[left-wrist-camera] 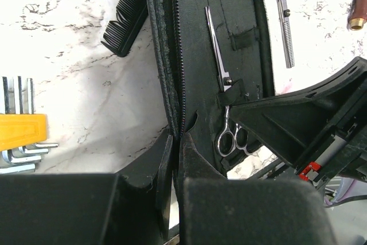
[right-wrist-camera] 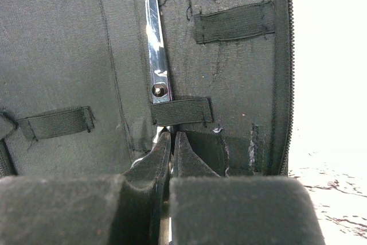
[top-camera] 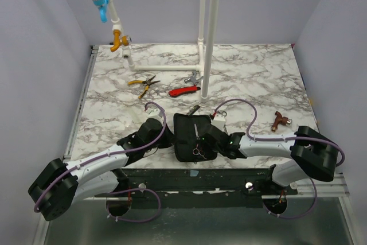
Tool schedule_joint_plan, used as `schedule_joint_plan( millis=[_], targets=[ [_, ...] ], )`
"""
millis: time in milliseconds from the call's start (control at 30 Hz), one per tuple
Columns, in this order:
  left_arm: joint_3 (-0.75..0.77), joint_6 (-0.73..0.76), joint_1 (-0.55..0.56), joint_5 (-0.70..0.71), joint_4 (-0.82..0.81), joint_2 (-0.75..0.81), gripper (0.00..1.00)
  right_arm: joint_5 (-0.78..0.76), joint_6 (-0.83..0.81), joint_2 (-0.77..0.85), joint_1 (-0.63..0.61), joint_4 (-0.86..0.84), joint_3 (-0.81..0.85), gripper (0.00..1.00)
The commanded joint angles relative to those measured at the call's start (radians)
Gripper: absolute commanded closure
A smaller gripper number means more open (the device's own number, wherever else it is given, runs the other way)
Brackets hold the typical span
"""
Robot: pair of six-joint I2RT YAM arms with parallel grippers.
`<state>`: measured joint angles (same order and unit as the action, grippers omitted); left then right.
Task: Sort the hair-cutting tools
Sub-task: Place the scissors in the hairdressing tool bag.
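Note:
A black zip case lies open at the near middle of the table. Silver scissors sit inside it, blade under an elastic strap. My right gripper is shut just below that strap, pinching the scissors at the shank. My left gripper is shut on the case's zip edge. Just behind the case lies a black comb. A second pair of toothed silver scissors lies on the marble right of it.
Yellow-handled pliers, a red-handled tool and a silver fitting lie farther back. A copper fitting lies at the right. White pipe posts stand at the back. A yellow hex-key set lies left of my left gripper.

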<state>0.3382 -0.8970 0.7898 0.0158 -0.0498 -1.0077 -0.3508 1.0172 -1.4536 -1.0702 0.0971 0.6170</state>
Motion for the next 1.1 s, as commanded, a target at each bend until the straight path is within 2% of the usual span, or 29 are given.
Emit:
schedule_joint_plan(
  millis=[0,467,1067],
  targets=[
    [-0.016,0.029,0.006,0.026,0.072,0.035,1.00,-0.090,0.041,-0.018,0.011,0.122,-0.064,0.99],
    [-0.019,0.040,0.005,0.023,0.087,0.044,1.00,-0.126,-0.029,0.064,0.012,0.151,-0.085,0.99],
    [-0.008,0.060,0.005,-0.014,0.061,0.003,1.00,-0.173,-0.100,-0.043,0.020,0.098,0.000,0.98]
  ],
)
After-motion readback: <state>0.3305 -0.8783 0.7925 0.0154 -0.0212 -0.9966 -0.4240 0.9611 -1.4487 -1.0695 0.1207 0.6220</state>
